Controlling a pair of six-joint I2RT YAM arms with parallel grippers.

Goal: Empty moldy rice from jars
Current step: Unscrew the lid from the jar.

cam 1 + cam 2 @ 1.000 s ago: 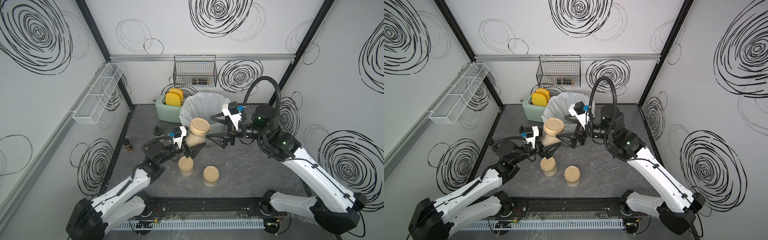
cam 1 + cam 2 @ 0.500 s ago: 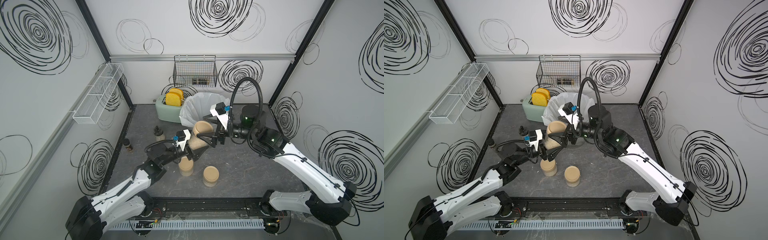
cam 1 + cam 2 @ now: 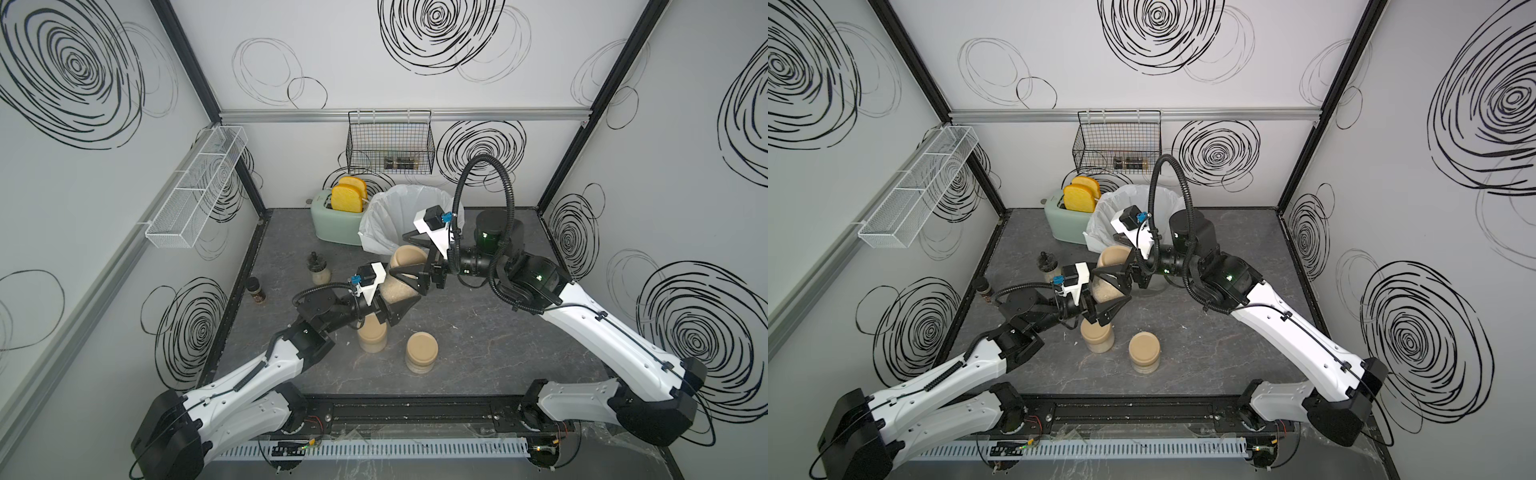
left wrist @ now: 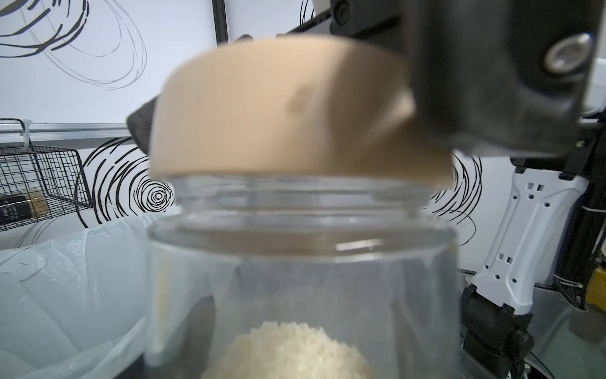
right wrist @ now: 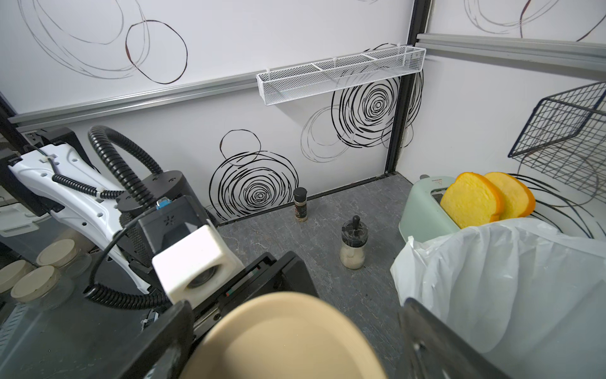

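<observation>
A dark grey marbled worktop (image 3: pixel 478 332) floors a booth of white walls scrawled with black spirals, black corner posts and an aluminium rail across the back. In both top views a white mesh shelf (image 3: pixel 195 187) hangs at the left and a black wire basket (image 3: pixel 390 143) at upper centre. Below the basket a mint-green toaster (image 3: pixel 336 226) holds two yellow bread slices (image 3: pixel 347 197), just beside a bin lined with a white plastic bag (image 3: pixel 399 208).

At the centre of the frame the left tool (image 3: pixel 395 296) pinches the body of a clear cylindrical jar (image 3: pixel 399 289), held tilted above the worktop in front of the bin. Off-white moldy rice (image 4: pixel 288 351) heaps low inside it, and a flat tan lid (image 3: pixel 411 258) caps its mouth. The right tool (image 3: pixel 400 255) is spread, its jaws straddling that lid; the right wrist view shows a gap at one side. A second jar (image 3: pixel 372 336) stands partly under the left tool, and a third jar (image 3: pixel 422 353) stands lower right of it.

Print on the toaster and on the small dark spice shaker (image 5: pixel 300 205) is too small to read.
</observation>
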